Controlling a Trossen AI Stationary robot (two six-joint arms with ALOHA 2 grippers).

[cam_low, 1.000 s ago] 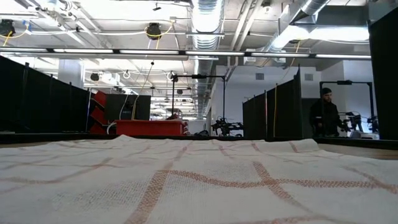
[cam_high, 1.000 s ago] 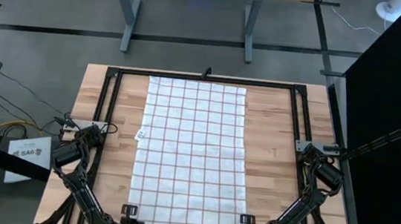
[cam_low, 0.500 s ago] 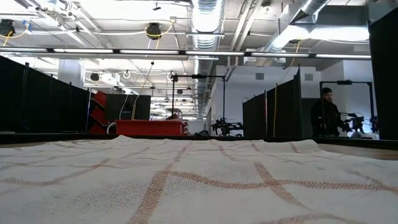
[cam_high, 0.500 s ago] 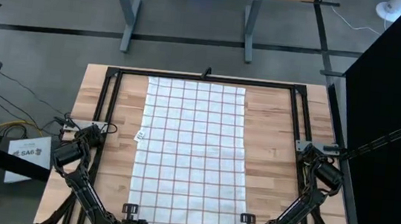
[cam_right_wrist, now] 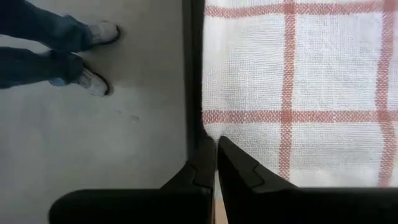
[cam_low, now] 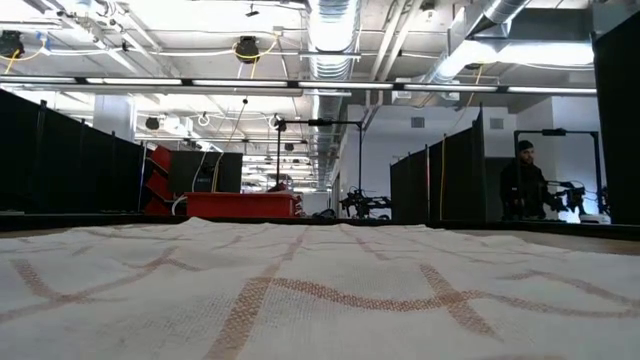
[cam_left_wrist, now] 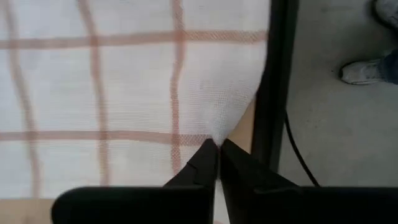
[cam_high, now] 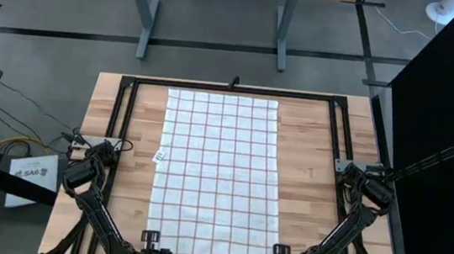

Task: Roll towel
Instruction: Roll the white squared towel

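Note:
The towel (cam_high: pixel 217 177), white with a thin red-brown grid, lies spread lengthwise down the middle of the wooden table, with a small tag (cam_high: pixel 159 155) at its left edge. It fills the lower half of the low view (cam_low: pixel 320 290). My left gripper (cam_left_wrist: pixel 217 149) stands at the towel's near left corner, shown in the high view (cam_high: pixel 150 239), and is shut on it. My right gripper (cam_right_wrist: pixel 216 146) is shut at the near right corner, shown in the high view (cam_high: pixel 280 251). My left gripper pinches the towel's near left corner (cam_left_wrist: pixel 214 138) between its two fingers, coming from above and pointing down. The cloth rises to a small peak at the fingertips, clear of the wood there; the rest lies on the table. My right gripper pinches the towel's near right corner (cam_right_wrist: pixel 210 134) between its two fingers, slanting steeply down from above. The cloth beyond the fingers lies smooth; how many layers are held cannot be told.
A black metal frame (cam_high: pixel 231 88) borders the table; its near rail runs beside both held corners (cam_left_wrist: pixel 277 93) (cam_right_wrist: pixel 193 62). A person's shoes stand on the floor close to that rail (cam_right_wrist: pixel 93 81). Another person stands far back in the room (cam_low: pixel 522 185).
Both grippers have risen a little at the table's near edge with the towel's near corners. The towel's near end has lifted slightly, and its grid lines bow in the low view. The far end has stayed flat on the table.

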